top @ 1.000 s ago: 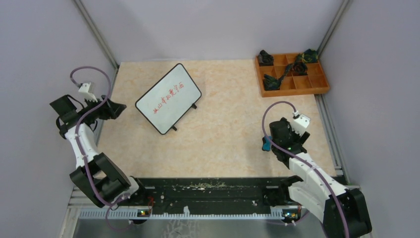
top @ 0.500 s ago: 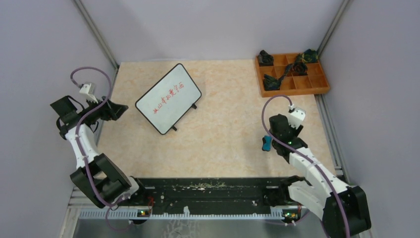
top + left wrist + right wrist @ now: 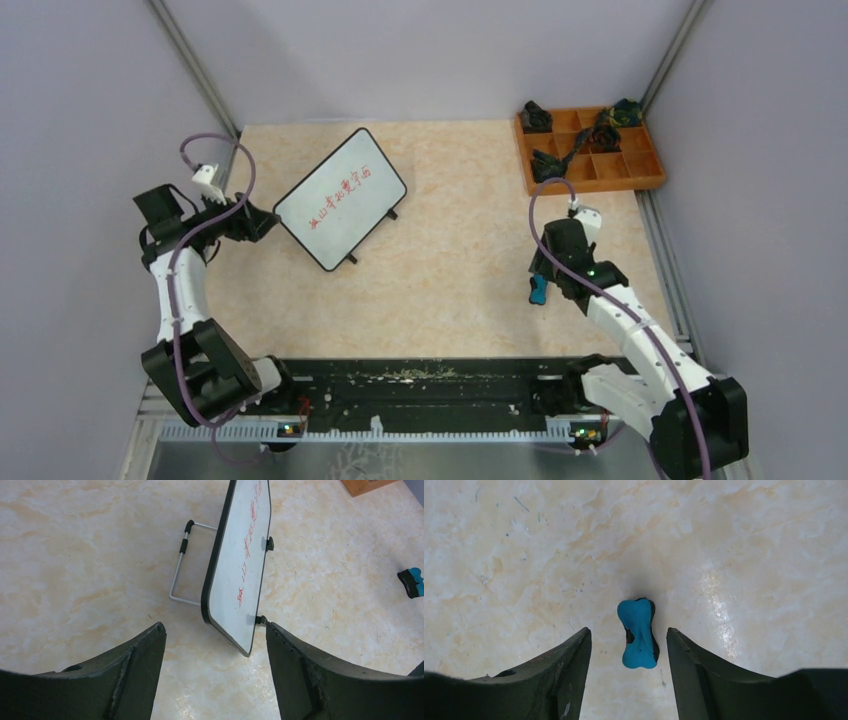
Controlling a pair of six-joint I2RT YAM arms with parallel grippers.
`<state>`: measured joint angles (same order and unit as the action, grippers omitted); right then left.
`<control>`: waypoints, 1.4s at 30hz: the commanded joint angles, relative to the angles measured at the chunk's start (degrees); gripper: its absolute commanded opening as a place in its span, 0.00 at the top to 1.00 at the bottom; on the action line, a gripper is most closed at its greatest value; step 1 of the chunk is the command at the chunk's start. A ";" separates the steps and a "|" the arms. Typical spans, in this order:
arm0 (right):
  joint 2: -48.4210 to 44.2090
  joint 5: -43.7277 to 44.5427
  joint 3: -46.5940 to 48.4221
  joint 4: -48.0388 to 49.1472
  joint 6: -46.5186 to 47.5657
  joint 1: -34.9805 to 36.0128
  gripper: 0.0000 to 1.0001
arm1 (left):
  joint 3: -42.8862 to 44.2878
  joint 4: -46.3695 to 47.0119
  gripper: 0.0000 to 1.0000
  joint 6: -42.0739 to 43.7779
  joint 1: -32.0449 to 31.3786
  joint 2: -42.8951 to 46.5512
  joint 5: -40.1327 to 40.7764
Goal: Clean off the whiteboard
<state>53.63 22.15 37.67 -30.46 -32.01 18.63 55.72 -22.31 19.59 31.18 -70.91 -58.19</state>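
The whiteboard [image 3: 340,198], white with a thin black frame and red writing, stands tilted on the beige table at the back left. In the left wrist view it [image 3: 240,565] rests on a wire stand just ahead of the open fingers. My left gripper [image 3: 262,226] is open and empty, close to the board's left edge. A blue eraser [image 3: 538,291] lies on the table at the right. In the right wrist view it [image 3: 639,632] lies between and just ahead of the open fingers. My right gripper [image 3: 541,282] is open above it, not touching it.
An orange compartment tray [image 3: 640,178] with several dark crumpled items stands at the back right. Grey walls with metal posts close in the table on three sides. A black rail runs along the near edge [image 3: 420,385].
My left gripper has moved right, closer to the whiteboard's left edge. My right gripper has shifted forward and left over the blue eraser.
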 commanded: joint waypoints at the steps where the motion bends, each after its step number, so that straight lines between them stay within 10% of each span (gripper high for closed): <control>1: 1.26 -5.13 2.37 -2.91 0.04 -0.03 0.44 | -0.98 0.64 0.22 0.91 -3.41 -0.14 3.58; 34: 13.49 -5.68 -4.42 6.21 -1.58 0.00 0.47 | -0.96 2.80 0.21 -0.70 -7.89 0.86 6.79; 42: 15.61 -6.58 -4.54 7.87 -0.92 0.00 0.61 | -1.40 2.45 0.21 -0.34 -7.89 1.09 7.20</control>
<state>68.12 15.51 32.86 -25.52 -33.43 18.63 54.43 -20.12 18.31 23.49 -71.16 -50.98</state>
